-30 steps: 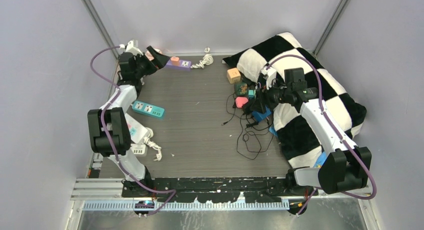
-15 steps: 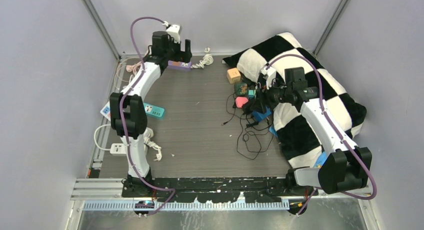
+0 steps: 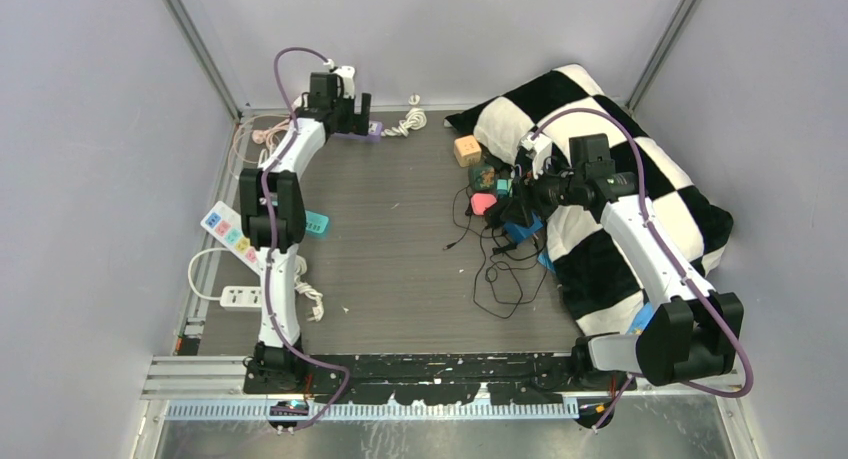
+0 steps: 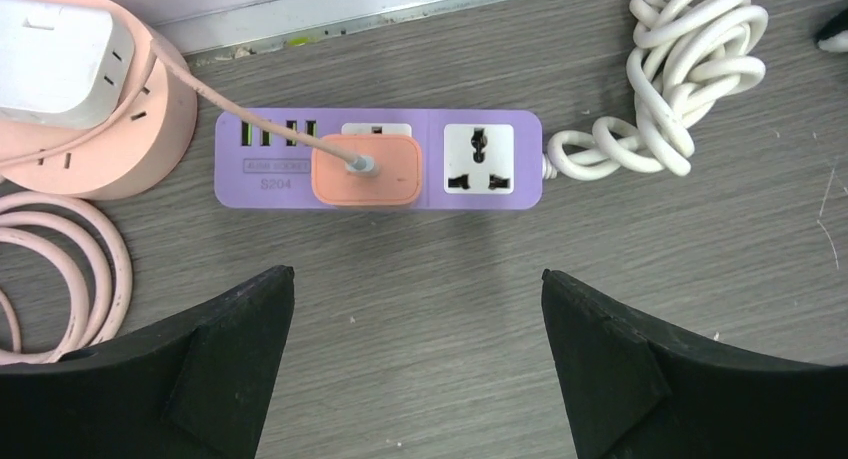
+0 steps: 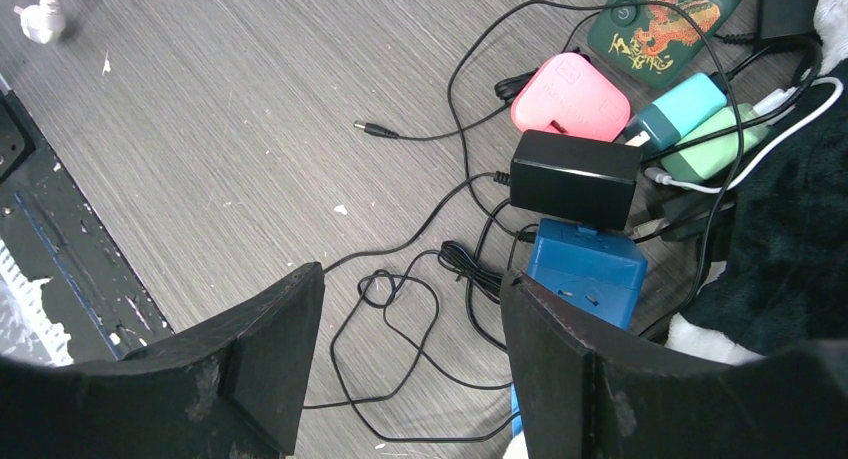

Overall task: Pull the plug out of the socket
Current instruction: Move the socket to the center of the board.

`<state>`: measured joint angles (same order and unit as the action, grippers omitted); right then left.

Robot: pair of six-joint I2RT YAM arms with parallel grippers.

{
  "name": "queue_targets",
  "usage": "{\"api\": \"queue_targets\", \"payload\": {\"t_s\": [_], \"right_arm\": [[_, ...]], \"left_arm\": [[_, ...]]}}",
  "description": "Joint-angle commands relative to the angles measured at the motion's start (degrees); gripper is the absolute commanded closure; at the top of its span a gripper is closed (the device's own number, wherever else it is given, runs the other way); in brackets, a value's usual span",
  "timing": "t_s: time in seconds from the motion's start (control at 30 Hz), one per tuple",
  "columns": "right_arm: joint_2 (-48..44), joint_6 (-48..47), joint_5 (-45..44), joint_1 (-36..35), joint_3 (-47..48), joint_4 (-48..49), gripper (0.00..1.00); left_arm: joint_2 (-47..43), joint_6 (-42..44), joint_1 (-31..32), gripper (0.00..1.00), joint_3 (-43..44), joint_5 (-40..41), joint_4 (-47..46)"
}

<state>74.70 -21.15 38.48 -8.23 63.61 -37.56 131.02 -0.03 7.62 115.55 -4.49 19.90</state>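
The left arm is shown stretched to the far left corner of the bench [image 4: 620, 309]. Its end effector [image 4: 417, 284] is spread wide, empty, and pointed down at the orange plug [image 4: 365, 174], which is seated in the purple power strip [image 4: 480, 194]. The right arm is bent, and its end effector [image 5: 410, 299], likewise parted and empty, is held over adapters [image 5: 575, 179] and cables beside a checkered cushion [image 3: 640, 169]. The wood-grain surface is enclosed by grey walls [image 3: 90, 129].

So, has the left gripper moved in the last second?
Yes. In the top view the left gripper swung right, toward the white coiled cord, and now hangs open over the purple power strip.
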Motion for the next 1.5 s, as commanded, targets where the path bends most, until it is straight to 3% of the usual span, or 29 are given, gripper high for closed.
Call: {"api": "queue_targets", "payload": {"t_s": [0.0,1.03,1.27,1.47], "right_arm": [[0.34,-1.12,0.33,0.21,2.65,0.19,0.30],[2.10,-2.09,0.33,0.20,2.83,-0.50,0.30],[2.52,-2.17,0.36,0.21,2.91,-0.58,0.30],[2.69,-2.26,0.28,0.20,2.92,-0.65,0.30]], "left_arm": [[1.87,-2.07,-0.12,0.07,4.80,1.18,-0.60],[14.75,-5.15,-0.85,0.29,18.95,5.12,-2.67],[16.00,-5.24,-0.85,0.38,20.60,5.00,-1.94],[16.28,-4.60,-0.85,0.59,20.99,4.77,-1.84]]}}
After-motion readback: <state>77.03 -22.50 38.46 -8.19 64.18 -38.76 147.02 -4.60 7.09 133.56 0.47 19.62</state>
